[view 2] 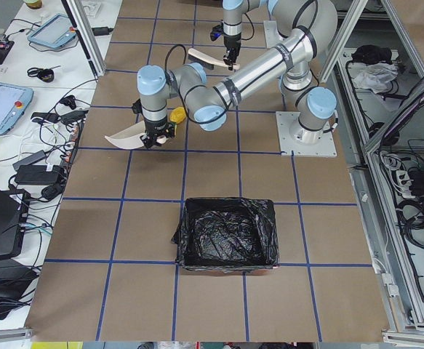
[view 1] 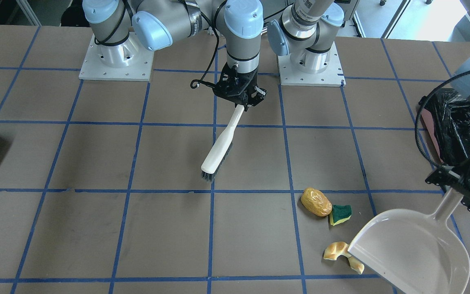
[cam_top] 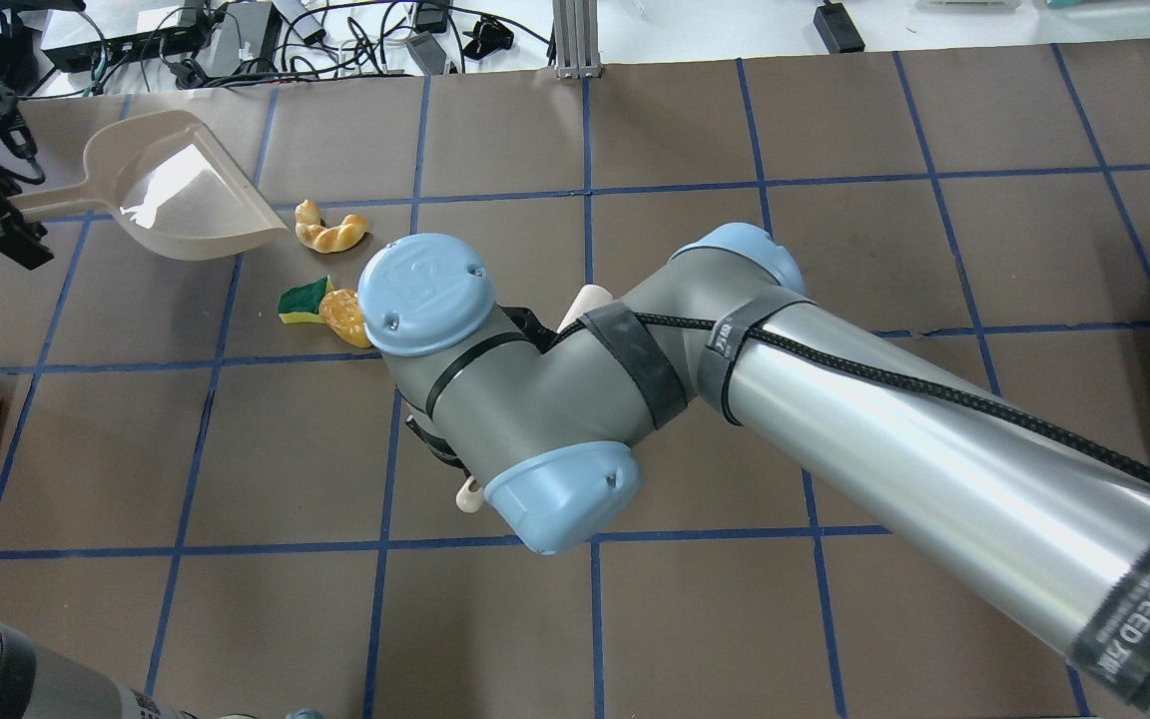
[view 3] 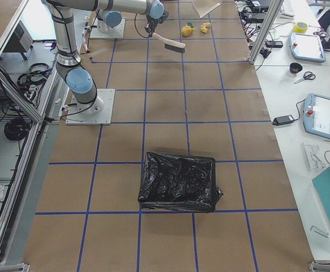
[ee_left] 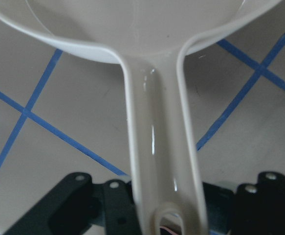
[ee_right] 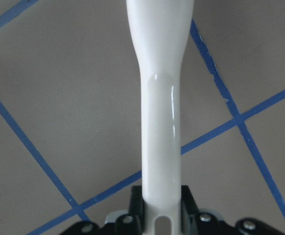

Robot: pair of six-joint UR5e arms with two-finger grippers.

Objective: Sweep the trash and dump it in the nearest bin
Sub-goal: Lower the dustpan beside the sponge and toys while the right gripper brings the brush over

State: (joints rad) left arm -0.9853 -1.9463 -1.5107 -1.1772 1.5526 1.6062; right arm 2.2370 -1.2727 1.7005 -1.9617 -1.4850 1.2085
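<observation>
The trash lies in a small cluster on the table: a golden-brown potato-like lump (view 1: pixel 316 201), a green-and-yellow sponge wedge (view 1: pixel 341 214) and a tan croissant (view 1: pixel 336 250). My left gripper (view 1: pixel 454 188) is shut on the handle (ee_left: pixel 157 147) of a cream-white dustpan (view 1: pixel 410 249). The dustpan's front lip is right beside the croissant. My right gripper (view 1: pixel 241 102) is shut on the handle (ee_right: pixel 161 122) of a white brush (view 1: pixel 218 151). The brush's bristles point down at the table, about one tile from the trash. The black-lined bin (view 1: pixel 455 126) stands behind the left gripper.
The bin on my left also shows in the exterior left view (view 2: pixel 228 234). A second black-lined bin (view 3: pixel 179 181) stands at the table's right end. My right arm (cam_top: pixel 635 399) hides most of the brush in the overhead view. Blue tape lines grid the brown table (view 1: pixel 96 163).
</observation>
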